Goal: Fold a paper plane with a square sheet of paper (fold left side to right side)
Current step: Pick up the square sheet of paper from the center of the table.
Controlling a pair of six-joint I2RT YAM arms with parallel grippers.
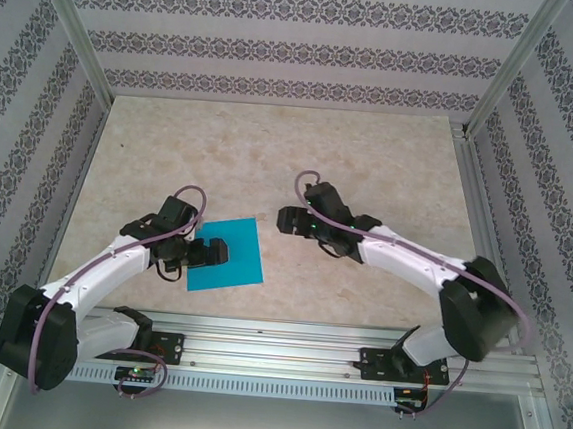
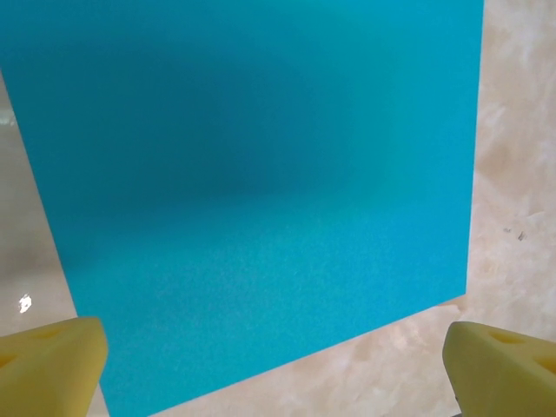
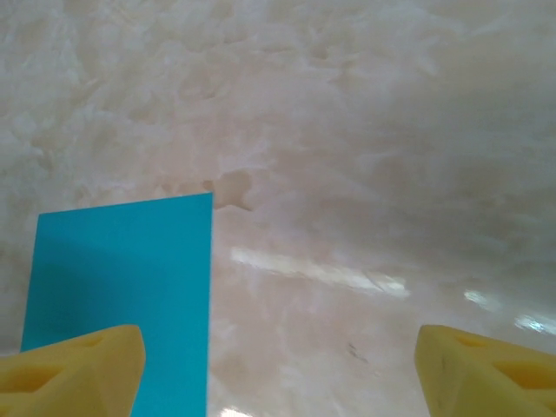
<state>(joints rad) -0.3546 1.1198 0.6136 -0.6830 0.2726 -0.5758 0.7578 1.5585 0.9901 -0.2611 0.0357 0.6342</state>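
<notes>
The square sheet of paper (image 1: 231, 253) is bright cyan and lies flat on the table, with no fold visible. My left gripper (image 1: 221, 253) hovers over its left part, open, with the sheet (image 2: 261, 174) spread beneath its yellow fingertips (image 2: 48, 365). My right gripper (image 1: 282, 219) stands just right of the sheet's far right corner, open and holding nothing. In the right wrist view the sheet (image 3: 122, 278) lies at the lower left, partly behind the left fingertip (image 3: 74, 369).
The marbled beige table (image 1: 371, 162) stretches beyond and to the right of the sheet. Patterned walls and metal posts (image 1: 72, 25) close in the sides and back. An aluminium rail (image 1: 276, 339) carrying both arm bases runs along the near edge.
</notes>
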